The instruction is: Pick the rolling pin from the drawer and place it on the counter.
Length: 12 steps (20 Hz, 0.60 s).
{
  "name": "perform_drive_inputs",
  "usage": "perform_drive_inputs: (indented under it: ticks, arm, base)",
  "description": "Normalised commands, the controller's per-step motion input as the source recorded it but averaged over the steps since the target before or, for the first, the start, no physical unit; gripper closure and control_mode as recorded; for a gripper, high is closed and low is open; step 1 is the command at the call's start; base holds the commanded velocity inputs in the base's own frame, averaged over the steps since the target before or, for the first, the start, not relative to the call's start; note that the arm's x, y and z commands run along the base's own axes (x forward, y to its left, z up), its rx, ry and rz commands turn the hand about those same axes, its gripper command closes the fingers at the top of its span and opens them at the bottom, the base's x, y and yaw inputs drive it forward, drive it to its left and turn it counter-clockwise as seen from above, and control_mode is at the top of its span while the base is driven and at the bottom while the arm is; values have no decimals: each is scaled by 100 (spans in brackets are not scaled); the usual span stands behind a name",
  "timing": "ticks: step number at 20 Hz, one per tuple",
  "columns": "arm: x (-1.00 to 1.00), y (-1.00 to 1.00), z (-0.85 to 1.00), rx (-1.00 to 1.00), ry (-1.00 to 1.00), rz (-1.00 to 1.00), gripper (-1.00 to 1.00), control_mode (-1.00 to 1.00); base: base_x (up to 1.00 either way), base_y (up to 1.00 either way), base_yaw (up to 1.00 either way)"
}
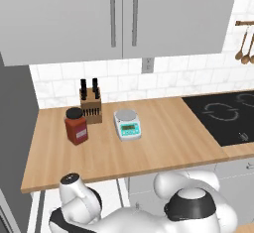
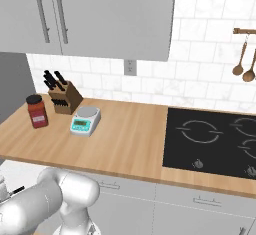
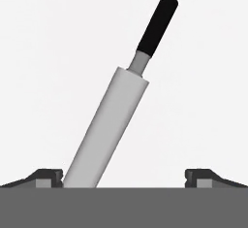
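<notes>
The gripper (image 3: 124,177) is seen in the hand view with its jaws spread wide and nothing held, its two dark fingertips (image 3: 48,177) standing apart at the near edge, with the rolling pin's near end rising between them, close beside the left one; whether it touches cannot be told. Under it, the flat white inside of the drawer (image 3: 203,76) is spread. Above, the counter (image 1: 163,143) is laid out as a broad wooden worktop, with the black cooktop (image 1: 223,115) set into its right part. On its left part, toward the wall, a knife block (image 1: 91,105), a small scale (image 1: 127,124) and a red jar (image 1: 76,126) are grouped. The rolling pin (image 3: 109,127) is found lying in the drawer, slanted, its black handle (image 3: 157,24) pointed away to the far right.
</notes>
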Motion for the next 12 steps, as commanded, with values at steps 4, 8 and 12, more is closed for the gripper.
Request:
perform_drive_inputs:
  ticks: [4, 8, 12]
  arm:
    - [26, 20, -23, 0, 0, 0, -100, -100]
    - [5, 3, -32, 0, 0, 0, -100, -100]
    - [1, 16, -34, 0, 0, 0, -100, -100]
  base:
    - [0, 0, 0]
    - [0, 0, 0]
    - [0, 0, 0]
